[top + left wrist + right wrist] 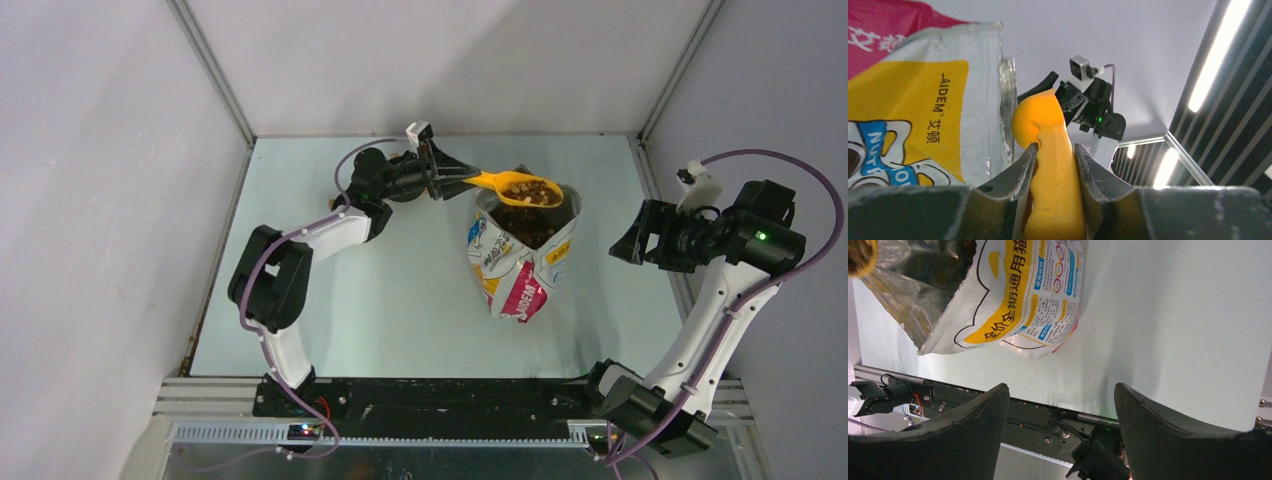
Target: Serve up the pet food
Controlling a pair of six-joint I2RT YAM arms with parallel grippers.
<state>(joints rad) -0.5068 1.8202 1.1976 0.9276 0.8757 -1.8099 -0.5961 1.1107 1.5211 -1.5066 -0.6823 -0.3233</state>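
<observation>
The pet food is brown kibble: a heap fills the orange scoop, and more lies inside the open printed bag. The bag stands mid-table. My left gripper is shut on the scoop's handle and holds the bowl level over the bag's mouth. In the left wrist view the fingers clamp the orange handle beside the bag. My right gripper is open and empty, to the right of the bag. The right wrist view shows its jaws apart, with the bag lying beyond them.
White walls close in the table at the back and both sides. The black base rail runs along the near edge. A small tan thing shows behind my left wrist, mostly hidden.
</observation>
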